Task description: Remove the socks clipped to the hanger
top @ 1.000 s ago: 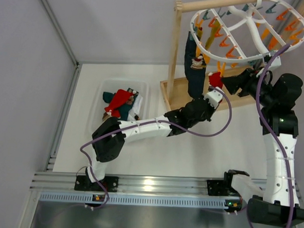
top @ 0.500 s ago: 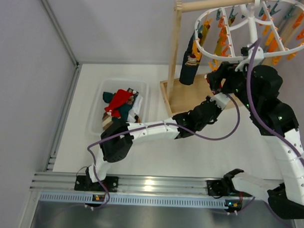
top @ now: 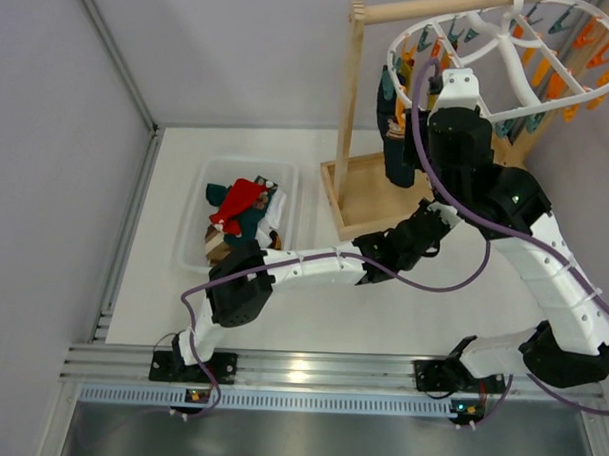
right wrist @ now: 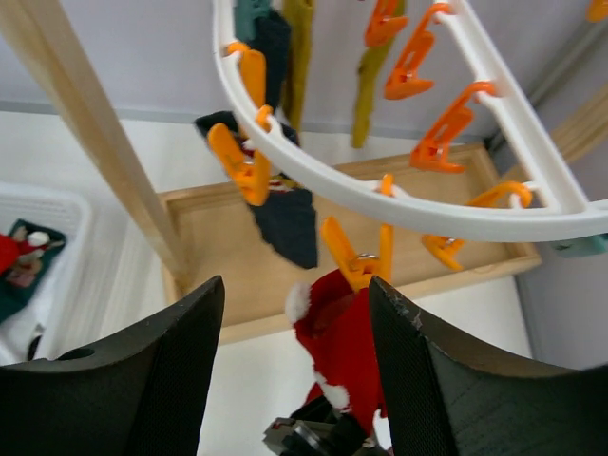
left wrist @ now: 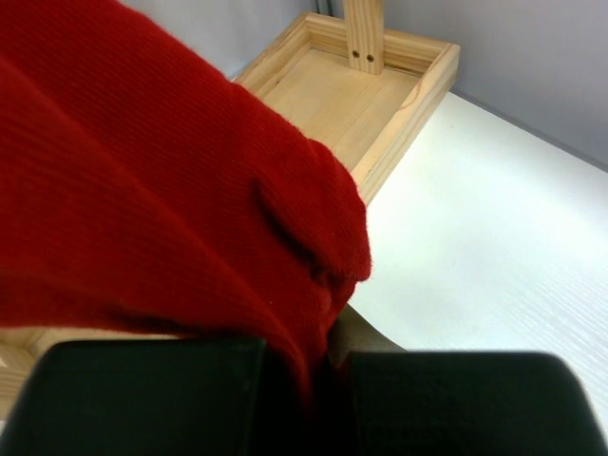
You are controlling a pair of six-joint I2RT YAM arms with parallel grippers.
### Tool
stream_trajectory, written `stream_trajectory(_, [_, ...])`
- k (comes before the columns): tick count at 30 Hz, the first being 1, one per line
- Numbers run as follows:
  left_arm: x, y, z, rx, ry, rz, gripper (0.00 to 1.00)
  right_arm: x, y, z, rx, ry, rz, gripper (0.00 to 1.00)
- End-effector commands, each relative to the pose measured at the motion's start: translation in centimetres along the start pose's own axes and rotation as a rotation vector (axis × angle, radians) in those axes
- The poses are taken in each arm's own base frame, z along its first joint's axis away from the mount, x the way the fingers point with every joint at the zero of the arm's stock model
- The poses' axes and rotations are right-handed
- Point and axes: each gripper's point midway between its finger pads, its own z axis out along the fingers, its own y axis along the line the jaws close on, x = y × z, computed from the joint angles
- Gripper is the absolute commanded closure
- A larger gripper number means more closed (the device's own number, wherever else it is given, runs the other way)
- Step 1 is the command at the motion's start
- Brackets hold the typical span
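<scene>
Orange clothespin (right wrist: 357,255) pins red sock (right wrist: 347,342); wooden stand (right wrist: 90,142) behind

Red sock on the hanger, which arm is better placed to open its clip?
Right. The right pincer is open, facing the orange clip holding the red sock, while the left pincer is shut on the sock's lower end.

**Inspector A:** Classification of premises?

**Inspector B:** Robotics laboratory, bench test cell. Left arm (top: 303,266) and right arm (top: 548,267) bolted to an aluminium rail (top: 310,366) at the edge of a white table (top: 311,323); plain grey partition walls (top: 45,199) on two sides; purple cabling (top: 437,290) exposed. A clip hanger (right wrist: 456,220) hangs from a wooden stand (top: 349,89).
</scene>
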Motion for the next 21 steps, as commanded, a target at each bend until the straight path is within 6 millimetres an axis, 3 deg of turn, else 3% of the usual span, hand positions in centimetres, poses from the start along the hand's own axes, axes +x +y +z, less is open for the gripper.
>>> stream_trajectory(1, [-3.0, 0.1, 0.0, -0.022, -0.073, -0.017, 1.00, -1.6, -3.2, -1.0, 0.153, -0.017, -0.073, 0.41])
stream_trajectory(21, [-4.1, -1.1, -0.8, -0.011, -0.092, -0.004, 1.00, -0.1, -5.0, 1.9, 0.317, 0.023, -0.161, 0.50])
